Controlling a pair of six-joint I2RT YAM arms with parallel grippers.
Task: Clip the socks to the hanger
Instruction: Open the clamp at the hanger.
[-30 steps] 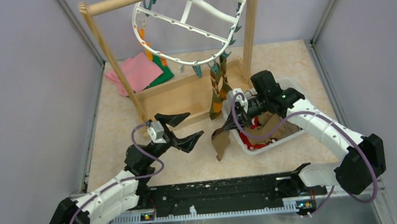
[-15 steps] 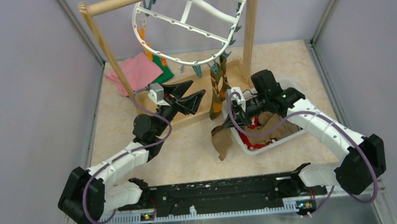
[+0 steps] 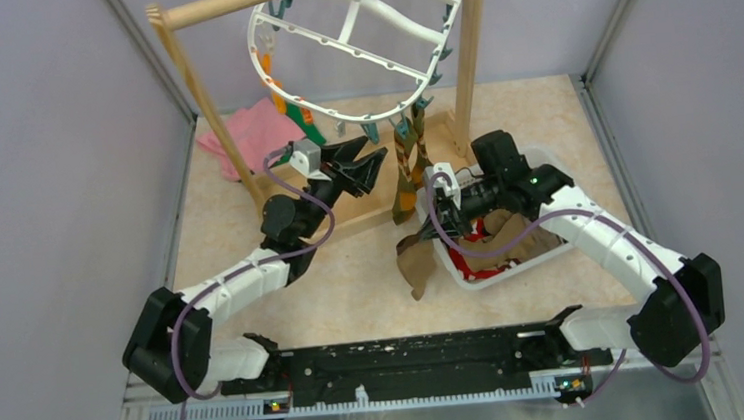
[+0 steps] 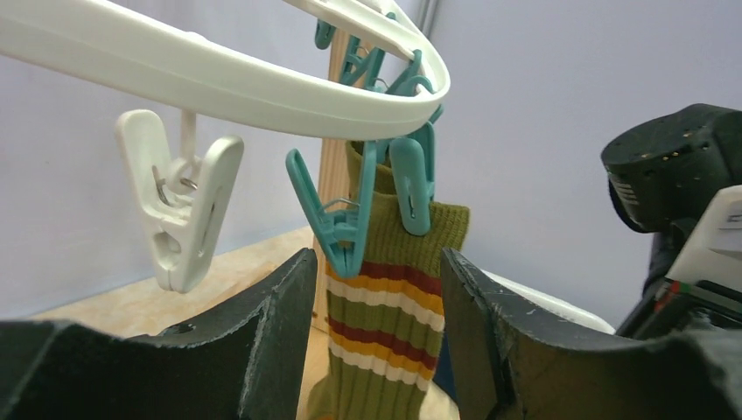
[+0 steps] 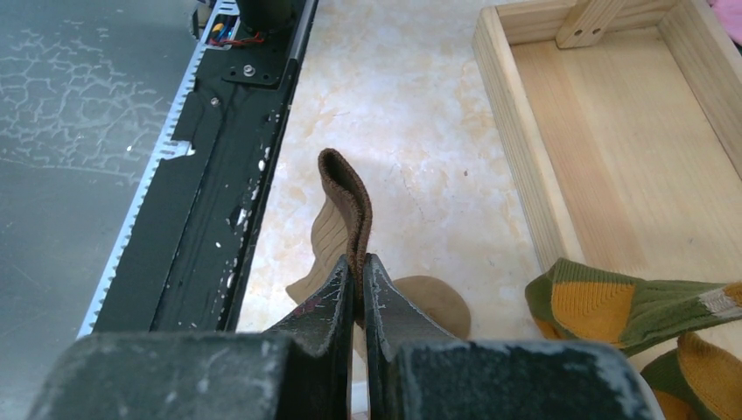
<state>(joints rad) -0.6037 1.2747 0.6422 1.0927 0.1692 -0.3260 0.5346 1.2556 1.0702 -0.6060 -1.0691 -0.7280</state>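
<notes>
The white oval hanger (image 3: 355, 41) hangs from the wooden rack, with teal clips along its rim (image 4: 219, 79). An olive sock with orange stripes (image 3: 407, 167) hangs from two teal clips (image 4: 411, 188). My left gripper (image 3: 377, 169) is raised just left of that sock. In the left wrist view its jaws (image 4: 376, 306) stand open, with the tip of a free teal clip (image 4: 341, 219) and the striped sock (image 4: 394, 297) beyond the gap. My right gripper (image 3: 437, 227) is shut on the cuff of a plain tan sock (image 5: 348, 219), which dangles to the floor (image 3: 415, 267).
A white basket (image 3: 489, 281) under the right arm holds more socks, one of them red (image 3: 472, 254). The wooden rack's base tray (image 3: 335, 173) lies below the hanger. Pink and green cloths (image 3: 251, 129) sit at the back left. A white clip (image 4: 179, 206) hangs left of the teal one.
My left arm has swung forward and to the right, up to the hanger's clips, and its jaws have narrowed. The right arm and the tan sock have stayed put.
</notes>
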